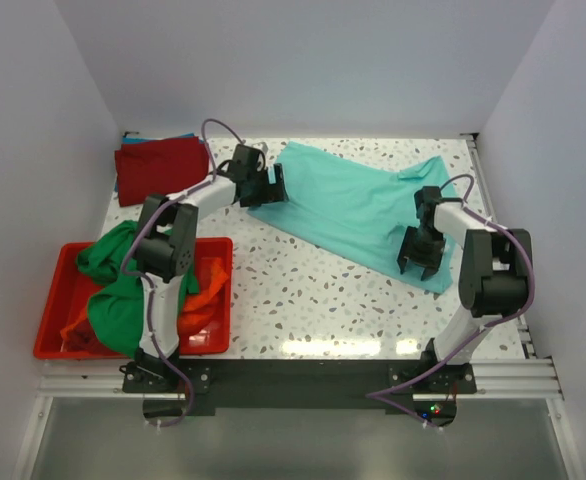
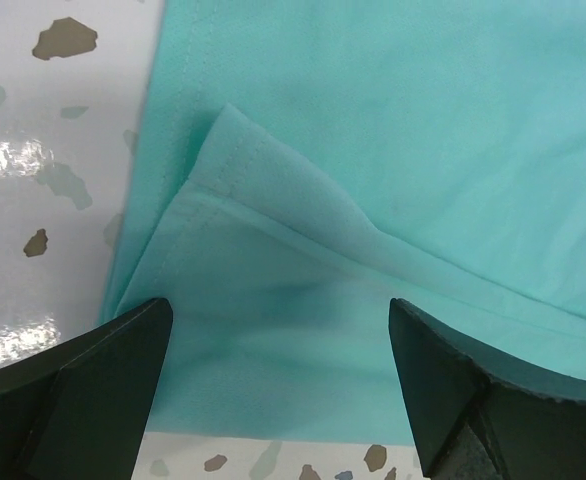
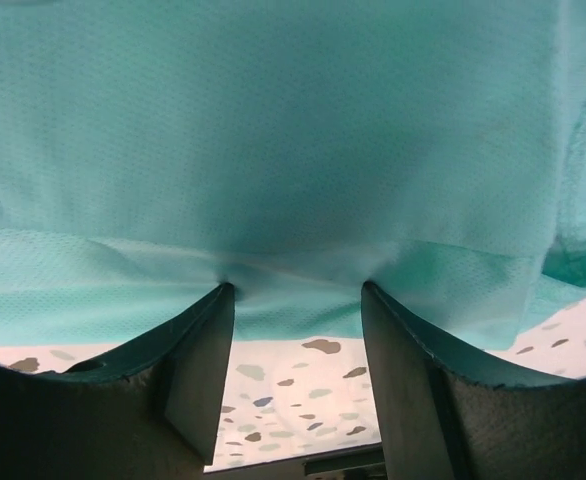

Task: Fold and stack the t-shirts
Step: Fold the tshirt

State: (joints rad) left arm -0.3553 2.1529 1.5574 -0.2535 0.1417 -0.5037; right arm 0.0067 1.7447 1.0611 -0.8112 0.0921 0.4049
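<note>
The teal t-shirt (image 1: 358, 205) lies spread out diagonally across the middle of the table. My left gripper (image 1: 265, 187) is open at the shirt's left edge; in the left wrist view (image 2: 281, 400) its fingers (image 2: 103, 390) straddle a folded hem corner of the teal fabric (image 2: 373, 150). My right gripper (image 1: 420, 250) is open at the shirt's lower right end; in the right wrist view (image 3: 293, 300) both fingertips (image 3: 205, 340) press against the teal hem (image 3: 273, 150), which puckers at them. A folded dark red shirt (image 1: 161, 168) lies at the back left on a blue one (image 1: 129, 136).
A red plastic bin (image 1: 53, 300) stands at the near left, holding a crumpled green shirt (image 1: 118, 290) and an orange one (image 1: 208, 285). The left arm passes over the bin. White walls close in the table at the back and sides.
</note>
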